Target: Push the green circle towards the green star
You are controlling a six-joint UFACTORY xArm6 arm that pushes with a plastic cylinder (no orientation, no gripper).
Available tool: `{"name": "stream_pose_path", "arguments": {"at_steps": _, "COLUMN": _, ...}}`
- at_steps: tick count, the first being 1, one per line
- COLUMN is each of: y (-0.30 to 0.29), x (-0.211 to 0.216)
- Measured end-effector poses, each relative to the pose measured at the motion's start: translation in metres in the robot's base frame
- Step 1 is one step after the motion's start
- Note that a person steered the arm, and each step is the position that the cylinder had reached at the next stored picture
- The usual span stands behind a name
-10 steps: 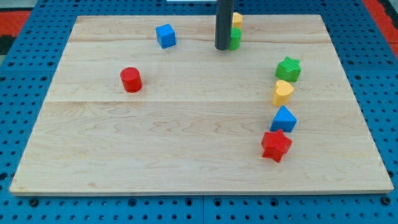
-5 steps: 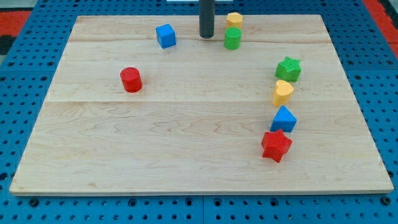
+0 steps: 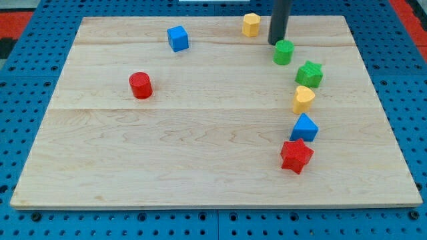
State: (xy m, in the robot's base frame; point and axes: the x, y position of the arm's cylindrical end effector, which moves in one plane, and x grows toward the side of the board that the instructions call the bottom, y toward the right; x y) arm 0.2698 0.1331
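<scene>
On the wooden board [image 3: 200, 133], our tip [image 3: 277, 43] stands at the far edge, just behind and slightly left of the green circle [image 3: 283, 52], touching or nearly touching it. The yellow block [image 3: 251, 25] sits farther left of our tip, near the far edge. Right of and nearer than the circle lies the green star [image 3: 309, 73], close but apart. Down the right side run the yellow heart [image 3: 303, 99], the blue block [image 3: 304, 127] and the red star [image 3: 296, 156], nearest of all. On the left, the blue cube [image 3: 177, 38] lies far, the red cylinder [image 3: 140, 85] nearer and farther left.
</scene>
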Motion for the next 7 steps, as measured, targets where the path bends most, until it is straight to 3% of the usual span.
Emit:
{"name": "stream_pose_path", "arguments": {"at_steps": 2, "y": -0.053, "x": 0.000}}
{"name": "stream_pose_path", "arguments": {"at_steps": 4, "y": -0.040, "x": 0.031}}
{"name": "stream_pose_path", "arguments": {"at_steps": 7, "y": -0.007, "x": 0.033}}
